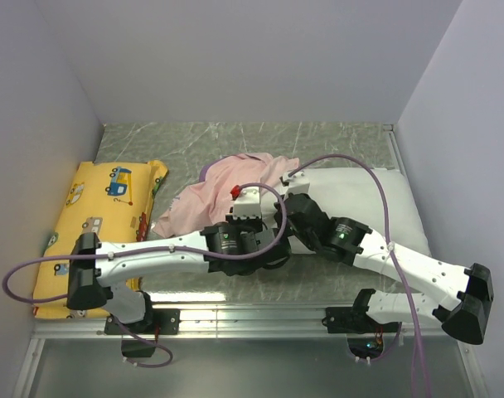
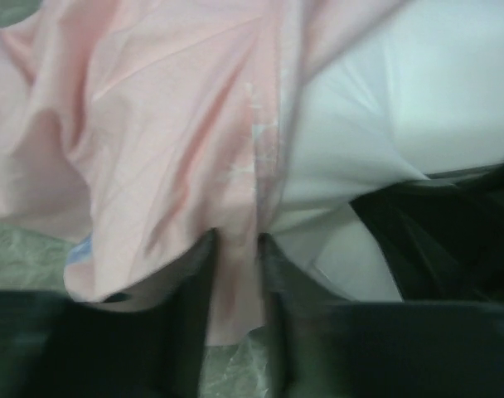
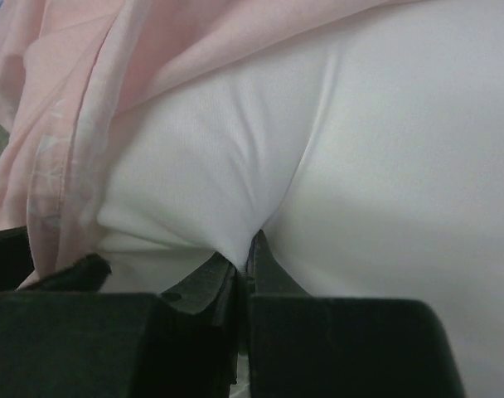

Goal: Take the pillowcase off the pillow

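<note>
Here, the only container is the pillowcase [image 1: 227, 186], turned to its plain pale pink side and bunched in loose folds around the middle of the table [image 1: 194, 137]. It lies over the left end of the pillow [image 1: 368, 195]; how much of the pillow sits inside it cannot be told. In the left wrist view the case's hem crosses the white cover, which comes out from under it toward the table's right edge.

By count there is one pillowcase, one white pillow, one yellow vehicle-print pillow [image 1: 94, 224], and two arms, each with one gripper.

The white pillow lies flat with its long axis running left to right, parallel to the far edge. Its bare right end lies close to the right edge and its left end is under the pink folds. The pillowcase has no clear long axis in its crumpled heap, and its open side faces the right edge. The yellow pillow lies along the left edge, its long axis running from the near edge toward the far edge, apart from the pink fabric.

Both arms meet over the middle of the table. The left gripper [image 2: 235, 249] is closing on a fold of the pink pillowcase just beside the hem. The right gripper [image 3: 245, 249] has its fingers drawn together, pinching a tuck of the pillow's white cover.
</note>
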Motion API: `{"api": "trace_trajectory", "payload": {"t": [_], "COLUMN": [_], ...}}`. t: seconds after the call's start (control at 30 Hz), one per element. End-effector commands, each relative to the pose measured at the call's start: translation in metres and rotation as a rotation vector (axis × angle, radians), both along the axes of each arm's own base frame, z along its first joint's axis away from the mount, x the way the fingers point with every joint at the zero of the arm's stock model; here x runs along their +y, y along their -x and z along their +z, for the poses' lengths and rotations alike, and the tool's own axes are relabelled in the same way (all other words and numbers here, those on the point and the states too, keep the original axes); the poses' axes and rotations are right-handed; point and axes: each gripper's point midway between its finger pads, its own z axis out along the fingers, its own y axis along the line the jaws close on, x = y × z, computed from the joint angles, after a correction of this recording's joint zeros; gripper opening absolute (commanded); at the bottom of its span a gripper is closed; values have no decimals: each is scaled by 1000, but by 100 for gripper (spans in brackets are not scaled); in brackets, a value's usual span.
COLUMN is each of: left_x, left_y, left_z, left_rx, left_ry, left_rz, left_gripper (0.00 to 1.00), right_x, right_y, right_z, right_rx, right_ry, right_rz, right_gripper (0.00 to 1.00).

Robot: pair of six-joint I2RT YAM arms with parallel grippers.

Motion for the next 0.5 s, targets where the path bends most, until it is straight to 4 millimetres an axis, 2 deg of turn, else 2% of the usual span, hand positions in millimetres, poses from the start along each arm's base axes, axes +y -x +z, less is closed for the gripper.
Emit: {"api": "trace_trajectory", "payload": {"t": [0.0,0.07,0.1,0.17,0.23,0.27,0.3,0.33,0.37,0.4,0.43,0.47], "left_x": [43,51,55,62,72,78,85,88,98,106,110,133], "left_y": [-7,-8,-9,-16,-19,-29,-31,-35,-38,-57,-55,-64], "left_z": [16,16,11,16,7,17,4,2,10,17,-5,2], "left_rx": [-89,-95,-92,-91,-69,-80,-47,-35,-40,-65,-10,-33], "left_ry": [-99,-108,-117,-73,-68,-6,-11,23,49,143,152,196], "left_rz": [149,168,168,185,183,195,186,183,160,204,168,210], "left_gripper": [26,16,8,1,1,1,1,0,0,0,1,1], "right_x": [6,5,4,2,-2,-3,-7,-10,-12,-16,-22,-27], "right_y": [-12,-11,-10,-10,-8,-7,-6,-6,-5,-5,-3,-3], "right_z": [33,35,36,37,41,41,44,46,49,51,55,57], "right_rx": [-60,-63,-66,-67,-71,-71,-76,-80,-84,-90,-97,-101], "right_ry": [-99,-102,-105,-106,-109,-108,-112,-114,-121,-121,-122,-125], "right_rz": [-41,-40,-41,-46,-51,-53,-60,-68,-72,-83,-90,-105], "right_gripper": [0,0,0,0,0,0,0,0,0,0,0,0]}}
